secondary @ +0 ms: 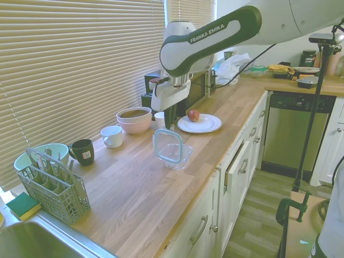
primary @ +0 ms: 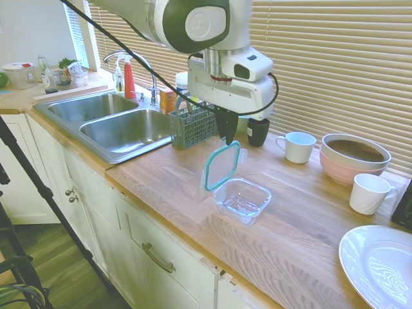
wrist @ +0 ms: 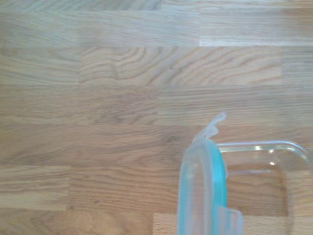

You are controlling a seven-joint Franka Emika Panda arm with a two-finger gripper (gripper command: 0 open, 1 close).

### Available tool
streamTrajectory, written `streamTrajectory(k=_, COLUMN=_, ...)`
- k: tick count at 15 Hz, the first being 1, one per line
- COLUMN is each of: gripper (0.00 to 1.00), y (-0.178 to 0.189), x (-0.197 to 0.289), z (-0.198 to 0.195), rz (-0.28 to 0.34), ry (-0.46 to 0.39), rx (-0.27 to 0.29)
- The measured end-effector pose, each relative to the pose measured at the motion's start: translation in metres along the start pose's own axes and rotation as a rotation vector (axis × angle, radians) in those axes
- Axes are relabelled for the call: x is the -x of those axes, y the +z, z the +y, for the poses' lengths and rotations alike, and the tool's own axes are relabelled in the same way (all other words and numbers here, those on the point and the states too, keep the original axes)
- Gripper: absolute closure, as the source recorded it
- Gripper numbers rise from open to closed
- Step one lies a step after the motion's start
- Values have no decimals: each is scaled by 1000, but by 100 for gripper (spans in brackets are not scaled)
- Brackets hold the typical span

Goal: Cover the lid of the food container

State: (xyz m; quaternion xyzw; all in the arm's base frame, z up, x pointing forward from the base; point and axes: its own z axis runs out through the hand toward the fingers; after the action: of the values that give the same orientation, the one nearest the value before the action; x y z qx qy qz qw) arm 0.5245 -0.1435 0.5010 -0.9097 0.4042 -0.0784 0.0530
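Observation:
The lid [primary: 222,165], clear with a teal rim, hangs upright on edge from my gripper [primary: 228,136], which is shut on its top edge. Its lower edge sits at the near-left rim of the food container [primary: 243,199], a shallow clear square tub on the wooden counter; I cannot tell if they touch. From the other side, the lid [secondary: 167,145] stands in front of the food container [secondary: 181,159], with the gripper [secondary: 168,125] just above. In the wrist view the lid [wrist: 204,191] shows edge-on beside the food container's rim [wrist: 274,145].
Behind the tub stand a white mug [primary: 298,147], a black mug [primary: 258,131] and stacked bowls [primary: 355,156]. Another white mug [primary: 369,193] and a white plate [primary: 380,262] are to the right. A grey cutlery basket [primary: 193,127] and the sink [primary: 122,129] are to the left. A plate holds an apple [secondary: 193,115].

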Motion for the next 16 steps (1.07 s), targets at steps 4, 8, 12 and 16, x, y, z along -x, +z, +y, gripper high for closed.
streamTrajectory(k=4, gripper=100, y=5, x=-20, z=22, rz=-21, ry=2, rx=-35)
streamTrajectory(k=8, gripper=100, y=15, x=-43, z=42, rz=-44, ry=15, rx=-65)
streamTrajectory(k=12, gripper=100, y=40, x=-69, z=65, rz=-74, ry=40, rx=-72)
streamTrajectory(k=16, gripper=100, y=64, x=-88, z=79, rz=-98, ry=57, rx=-74)
